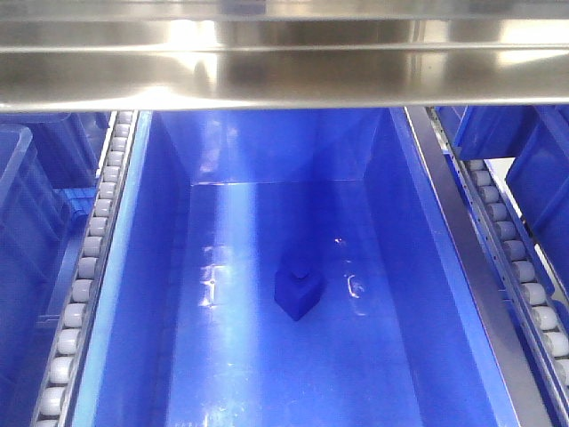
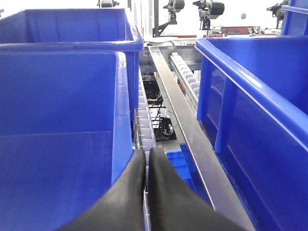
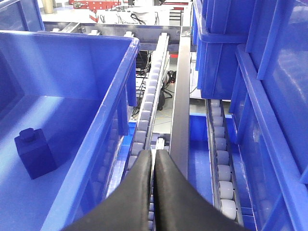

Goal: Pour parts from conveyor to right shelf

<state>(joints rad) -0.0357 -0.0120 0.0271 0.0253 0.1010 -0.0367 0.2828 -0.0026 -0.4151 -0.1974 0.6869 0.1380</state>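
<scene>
Blue part already down in the bin, both arms parked over the shelf rails.

The blue part (image 3: pixel 33 153) sits upright on the floor of the big blue bin (image 3: pixel 103 120), off to the left of the right gripper (image 3: pixel 154 161), the nearer one; that gripper and the left gripper (image 2: pixel 147 159) are both pinched together, holding nothing, above the roller rail (image 3: pixel 144 115).

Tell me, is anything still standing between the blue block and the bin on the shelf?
Nothing visible does. The blue block already lies on the floor of the bin on the shelf. Both the left gripper and the right gripper are shut and empty, outside the bin.
</scene>
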